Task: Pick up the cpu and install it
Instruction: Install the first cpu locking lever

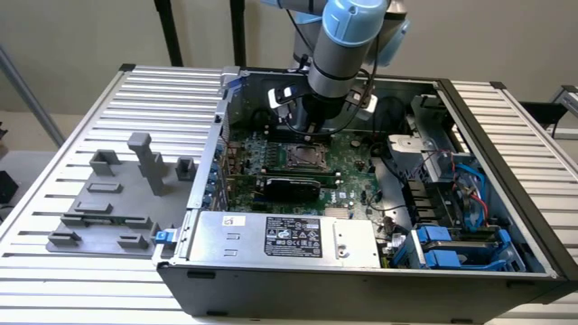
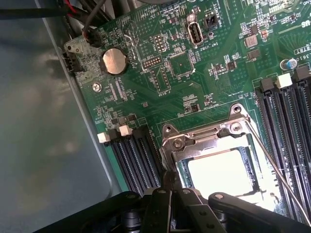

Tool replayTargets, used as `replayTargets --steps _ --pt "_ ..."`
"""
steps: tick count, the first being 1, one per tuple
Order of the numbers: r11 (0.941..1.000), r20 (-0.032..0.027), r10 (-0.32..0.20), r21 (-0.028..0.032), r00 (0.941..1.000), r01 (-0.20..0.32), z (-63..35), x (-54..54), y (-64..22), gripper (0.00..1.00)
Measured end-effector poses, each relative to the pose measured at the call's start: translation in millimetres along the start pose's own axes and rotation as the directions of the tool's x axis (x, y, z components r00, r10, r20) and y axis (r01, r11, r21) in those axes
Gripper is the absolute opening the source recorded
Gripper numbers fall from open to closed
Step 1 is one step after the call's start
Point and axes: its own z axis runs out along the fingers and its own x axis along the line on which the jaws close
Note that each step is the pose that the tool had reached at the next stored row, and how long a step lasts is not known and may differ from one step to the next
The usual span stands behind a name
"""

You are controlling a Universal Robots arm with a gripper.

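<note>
We see the arm reaching down into an open computer case [image 1: 505,271] that lies on a ribbed metal table [image 1: 108,101], with the end effector [image 2: 167,194] low over the green motherboard [image 2: 160,82]. Its fingers are drawn together, and we see nothing held between them. The cpu [image 2: 221,171] lies flat inside the metal-framed socket [image 2: 204,138], its pale shiny top facing up, just beside the fingertips; whether the tips touch the socket frame we cannot tell.

We judge the cpu to be light, stiff and thin, with a smooth top that would slip under a loose pinch. Its underside and the socket contacts are likely fragile, so we would take it by two opposite edges and keep it level.

The wrist view gives us the close detail: the socket screws, the thin wire lever [image 2: 279,170] alongside, the memory slots [image 2: 136,155] and a coin battery [image 2: 114,61]. The exterior view gives us the wider layout: the grey power supply box [image 1: 284,235] at the near wall, blue drive brackets [image 1: 447,247] toward the exterior view's right, and a grey fixture block [image 1: 113,203] on the table at the exterior view's left.
</note>
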Motion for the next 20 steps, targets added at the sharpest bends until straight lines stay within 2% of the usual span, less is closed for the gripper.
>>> replayTargets --steps 8,11,15,20 --pt "1.0 0.0004 0.0 0.0002 1.0 0.0 -2.1 -0.7 -11.9 0.11" --pt "1.0 -0.0004 0.0 0.0003 1.0 0.0 -0.5 4.8 -14.1 0.11" --pt "1.0 0.0003 0.0 0.0002 1.0 0.0 -2.7 4.6 -15.9 0.11" --pt "1.0 0.0004 0.0 0.0003 1.0 0.0 -8.6 0.0 -32.3 0.11"
